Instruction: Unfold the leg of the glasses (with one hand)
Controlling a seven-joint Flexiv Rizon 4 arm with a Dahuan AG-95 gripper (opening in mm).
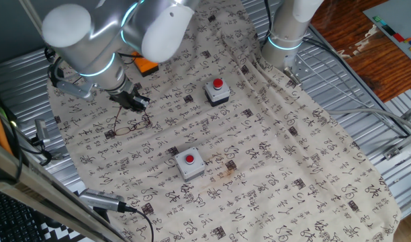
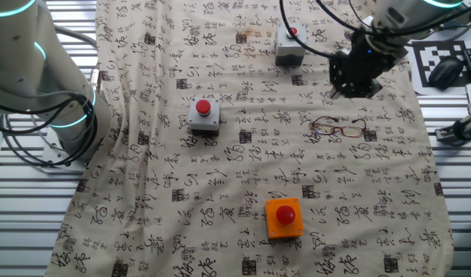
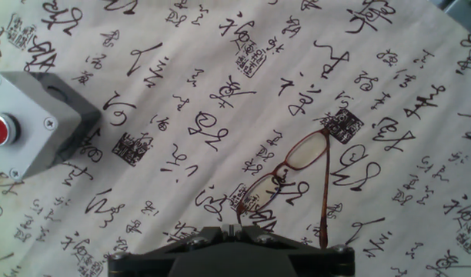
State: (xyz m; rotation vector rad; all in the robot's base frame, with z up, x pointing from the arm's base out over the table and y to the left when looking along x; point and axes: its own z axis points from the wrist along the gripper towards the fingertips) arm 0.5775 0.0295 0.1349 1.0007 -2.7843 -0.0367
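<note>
The glasses (image 3: 285, 181), thin reddish-brown wire frames with clear lenses, lie flat on the printed cloth. One leg runs from the upper hinge down toward the bottom of the hand view. They also show in one fixed view (image 1: 128, 126) and in the other fixed view (image 2: 339, 127). My gripper (image 3: 239, 228) has its fingers pressed together with nothing between them. It hangs well above the cloth, next to the lower end of the frame. It also shows in one fixed view (image 1: 133, 101) and in the other fixed view (image 2: 351, 81).
Two grey boxes with red buttons (image 1: 217, 91) (image 1: 189, 163) and an orange box (image 2: 284, 218) stand on the cloth. One grey box (image 3: 28, 123) is at the left of the hand view. A second arm's base (image 1: 286, 33) stands at the back.
</note>
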